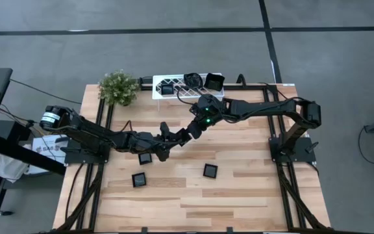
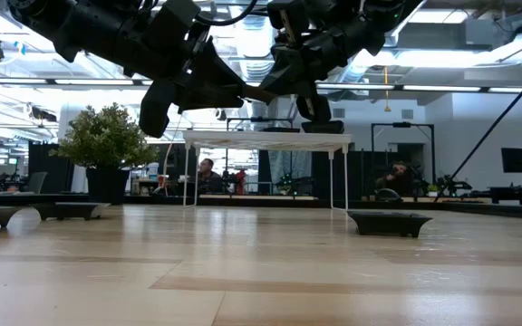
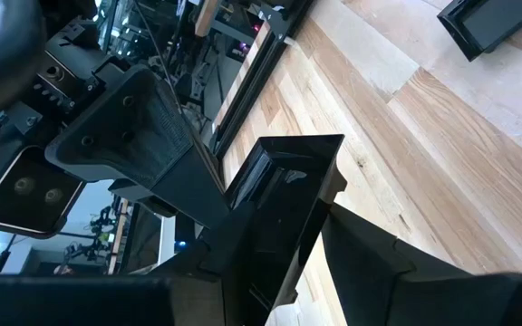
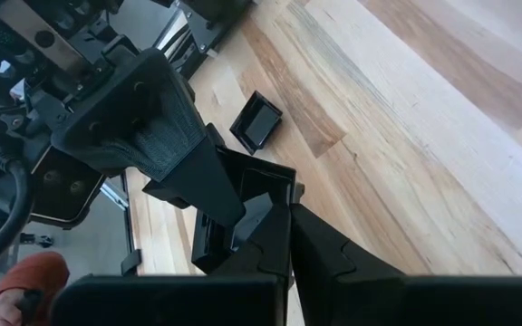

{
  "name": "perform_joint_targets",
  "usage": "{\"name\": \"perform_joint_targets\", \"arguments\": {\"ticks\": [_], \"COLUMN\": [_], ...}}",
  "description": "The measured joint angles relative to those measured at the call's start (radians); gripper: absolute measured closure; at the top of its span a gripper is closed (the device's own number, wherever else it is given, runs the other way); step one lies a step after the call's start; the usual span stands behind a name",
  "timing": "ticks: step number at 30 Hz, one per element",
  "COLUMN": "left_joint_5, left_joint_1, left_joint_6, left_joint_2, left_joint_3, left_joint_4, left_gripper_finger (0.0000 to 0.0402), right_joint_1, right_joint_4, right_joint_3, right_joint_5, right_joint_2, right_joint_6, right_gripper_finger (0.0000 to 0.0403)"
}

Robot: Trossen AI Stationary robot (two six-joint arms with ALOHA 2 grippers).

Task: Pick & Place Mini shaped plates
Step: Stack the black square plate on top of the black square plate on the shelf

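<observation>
One black square mini shaped plate (image 3: 288, 181) hangs above the table's middle, between my two grippers, which meet tip to tip. My left gripper (image 1: 172, 138) reaches in from the table's left and is part open around the plate. My right gripper (image 1: 190, 132) comes from the far right and is shut on the same plate (image 4: 263, 186). Three more black plates (image 1: 145, 158) (image 1: 139, 179) (image 1: 210, 170) lie flat on the wood, nearer the front edge. Others stand on the white rack (image 1: 187, 92) at the far edge. My left gripper has the plate between its two fingers (image 3: 379, 263), one on each of two opposite sides (image 3: 320, 213). It comes from the table's left, slanting slightly down. The plate is lifted clear of the table. My right gripper pinches the plate's rim (image 4: 275, 177) at one edge between its two fingers (image 4: 333, 254). It comes from the table's far right, slanting down, opposite my left gripper. How far back the rim reaches is hidden by the fingers.
A potted plant (image 1: 119, 88) stands at the far left corner, beside the rack. Black frame rails run along the table's left and right sides (image 1: 284, 182). Bare wood (image 1: 239, 208) lies at the near right. People sit in the room behind the table (image 2: 208, 174).
</observation>
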Motion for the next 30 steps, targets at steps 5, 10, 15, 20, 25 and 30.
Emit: {"name": "perform_joint_targets", "arguments": {"ticks": [5, 10, 15, 20, 25, 30], "left_joint_5": [0.001, 0.001, 0.002, 0.004, 0.044, 0.050], "left_joint_1": [0.001, 0.001, 0.000, 0.000, 0.000, 0.001], "left_joint_6": [0.000, 0.000, 0.000, 0.000, 0.000, 0.000], "left_joint_2": [0.000, 0.000, 0.000, 0.001, 0.001, 0.001], "left_joint_3": [0.000, 0.000, -0.001, -0.001, -0.001, -0.001], "left_joint_4": [0.000, 0.000, 0.000, 0.000, 0.003, 0.005], "left_gripper_finger": [0.0271, 0.0280, 0.0298, 0.0311, 0.0314, 0.0314], "right_joint_1": [0.000, 0.001, 0.001, 0.001, 0.001, 0.001], "right_joint_4": [0.000, 0.000, -0.002, -0.002, -0.001, -0.002], "right_joint_3": [0.000, 0.001, 0.001, 0.001, 0.001, 0.001], "right_joint_5": [0.000, 0.001, 0.000, 0.000, 0.000, -0.001], "right_joint_2": [0.000, 0.000, 0.000, 0.000, 0.000, 0.000], "right_joint_6": [0.000, -0.027, -0.053, -0.073, -0.097, -0.105], "right_gripper_finger": [0.0401, 0.0401, 0.0401, 0.0401, 0.0378, 0.0325]}}
